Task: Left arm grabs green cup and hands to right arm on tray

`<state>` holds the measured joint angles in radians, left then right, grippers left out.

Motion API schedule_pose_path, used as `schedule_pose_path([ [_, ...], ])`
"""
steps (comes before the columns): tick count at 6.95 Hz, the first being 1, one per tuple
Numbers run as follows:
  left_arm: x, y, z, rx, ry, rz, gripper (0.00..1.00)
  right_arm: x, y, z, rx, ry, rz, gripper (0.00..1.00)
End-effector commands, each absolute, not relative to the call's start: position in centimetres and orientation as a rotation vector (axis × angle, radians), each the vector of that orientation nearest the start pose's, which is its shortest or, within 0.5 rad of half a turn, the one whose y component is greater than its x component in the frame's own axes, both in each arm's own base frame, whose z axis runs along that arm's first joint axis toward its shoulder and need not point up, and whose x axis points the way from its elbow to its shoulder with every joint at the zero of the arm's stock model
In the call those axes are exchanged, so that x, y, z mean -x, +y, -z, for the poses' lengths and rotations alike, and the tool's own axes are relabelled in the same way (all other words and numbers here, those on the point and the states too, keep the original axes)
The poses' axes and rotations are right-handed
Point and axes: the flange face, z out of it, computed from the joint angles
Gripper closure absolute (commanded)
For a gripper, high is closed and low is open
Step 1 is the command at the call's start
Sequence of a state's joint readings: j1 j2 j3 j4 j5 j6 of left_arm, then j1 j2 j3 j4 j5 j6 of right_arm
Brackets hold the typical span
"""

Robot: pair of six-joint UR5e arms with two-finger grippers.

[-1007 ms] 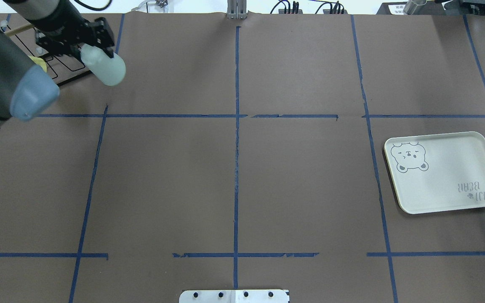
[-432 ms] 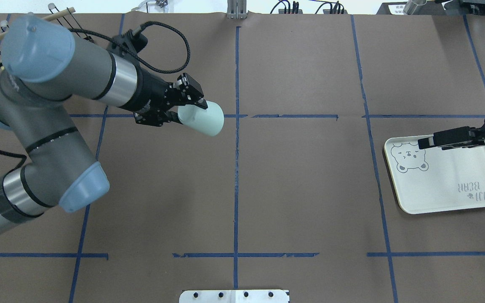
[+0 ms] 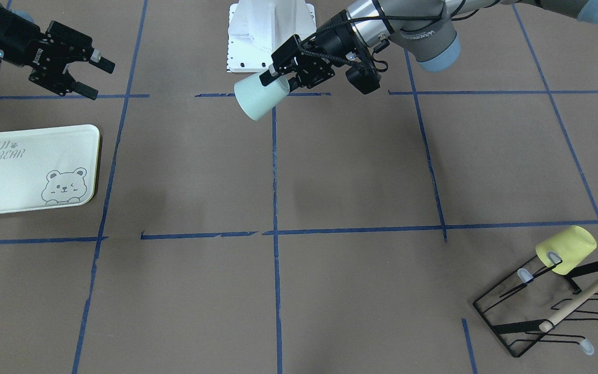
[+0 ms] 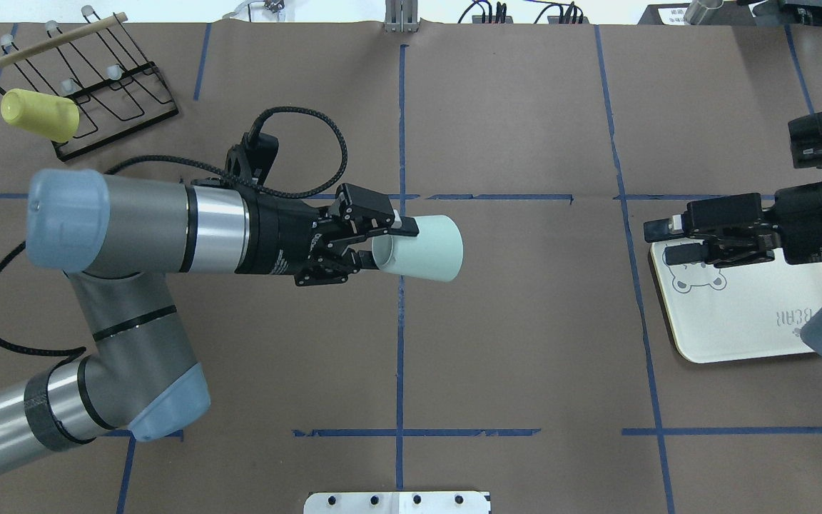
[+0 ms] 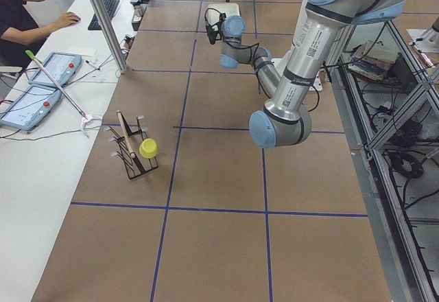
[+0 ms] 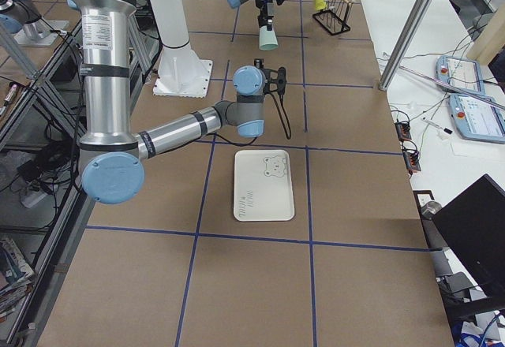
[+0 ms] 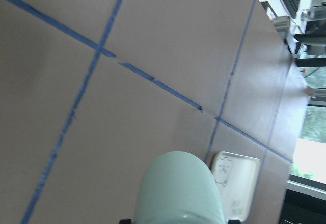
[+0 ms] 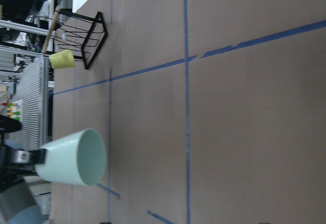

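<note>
Grab done: left arm point(image 4: 168, 232) has the green cup point(image 4: 422, 248) up off the table point(image 4: 525, 343), jaws clamped on its base end. Cup lies sideways in the air over the centre tape line, mouth pointing at the right arm point(image 4: 818, 221). Handover not yet done: right arm's jaws are spread wide and hold nothing. They hang over the bear corner of the tray point(image 4: 746, 321), well apart from the cup. Left to do, as I judge: close the gap, right jaws take the cup, left jaws let go, cup goes down on tray. Roughly a third through. Containers: green cup looks empty in the right wrist view, inside plain. Tray has nothing lying in it in the front view; overhead, right arm hides part of it. Yellow cup point(image 4: 36, 114) sits tilted on a prong of the wire rack point(image 4: 118, 107) at the far left corner, inside not visible
</note>
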<state>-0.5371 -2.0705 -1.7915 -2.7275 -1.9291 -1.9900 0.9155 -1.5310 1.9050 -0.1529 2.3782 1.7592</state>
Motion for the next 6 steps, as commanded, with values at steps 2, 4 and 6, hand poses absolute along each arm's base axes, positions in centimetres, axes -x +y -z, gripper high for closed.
schedule_pose_path([
  [2, -43.7, -32.8, -19.3, 0.242, 2.226, 0.193, 0.91, 24.6, -34.6, -26.2, 0.109, -2.072, -0.123, 0.00],
  [4, -43.4, -32.0, -18.4, 0.262, 2.309, 0.193, 0.91, 27.0, -32.8, -25.6, 0.158, -2.154, -0.120, 0.00],
  [6, -44.0, -31.2, -18.2, 0.276, 2.328, 0.202, 0.91, 28.1, -31.9, -24.7, 0.187, -2.169, -0.088, 0.00],
])
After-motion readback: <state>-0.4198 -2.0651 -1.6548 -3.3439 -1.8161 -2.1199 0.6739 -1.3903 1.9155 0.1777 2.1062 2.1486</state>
